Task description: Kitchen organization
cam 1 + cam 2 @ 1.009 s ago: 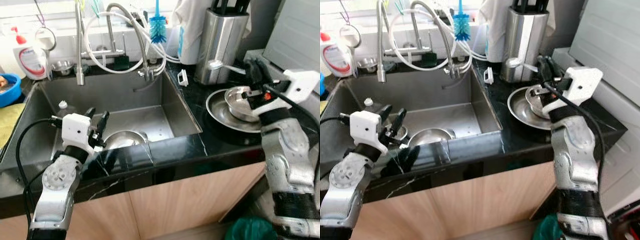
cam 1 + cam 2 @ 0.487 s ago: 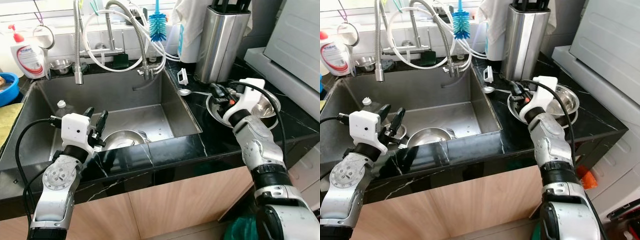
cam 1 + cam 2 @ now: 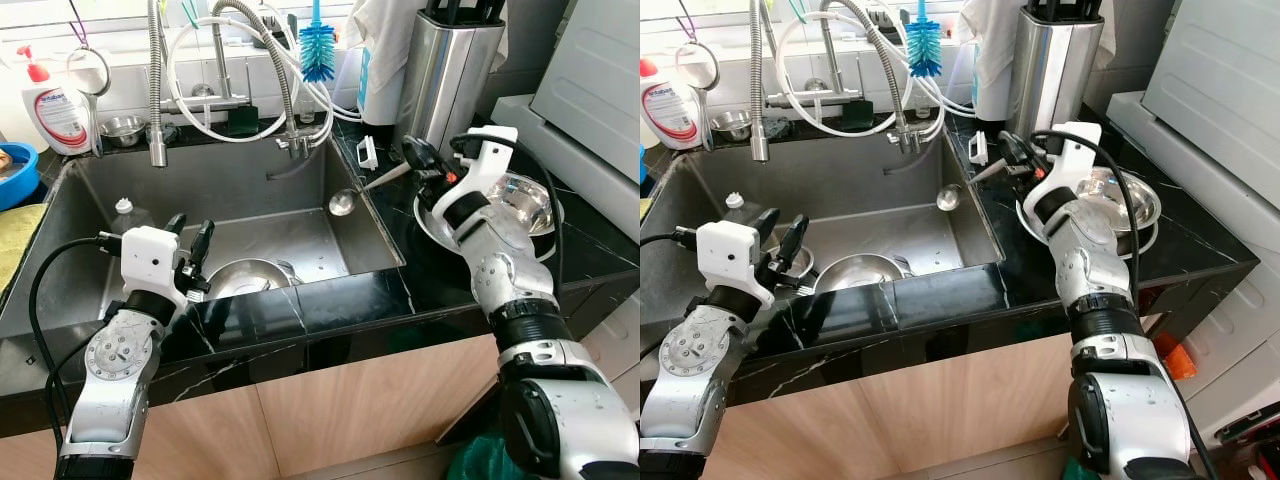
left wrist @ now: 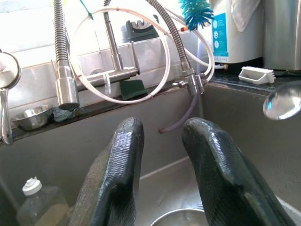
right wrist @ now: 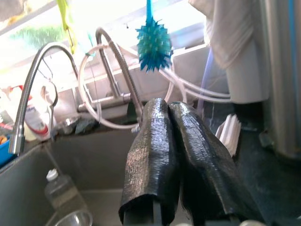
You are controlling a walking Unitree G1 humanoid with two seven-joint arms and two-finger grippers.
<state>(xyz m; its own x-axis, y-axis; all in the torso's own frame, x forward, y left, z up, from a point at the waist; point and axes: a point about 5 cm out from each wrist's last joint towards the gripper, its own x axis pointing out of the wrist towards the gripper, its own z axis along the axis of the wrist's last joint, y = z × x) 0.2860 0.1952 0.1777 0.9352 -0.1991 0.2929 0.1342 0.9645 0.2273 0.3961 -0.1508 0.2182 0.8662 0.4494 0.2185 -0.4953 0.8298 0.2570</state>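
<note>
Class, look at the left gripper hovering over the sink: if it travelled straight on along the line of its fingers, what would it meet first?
Probably the faucet and its hose, or the tiled wall behind them. The left gripper points across open basin, nothing between as far as the left wrist view shows; depth is uncertain.

black countertop (image 3: 340,305), wooden cabinet (image 3: 350,410), perhaps window
</note>
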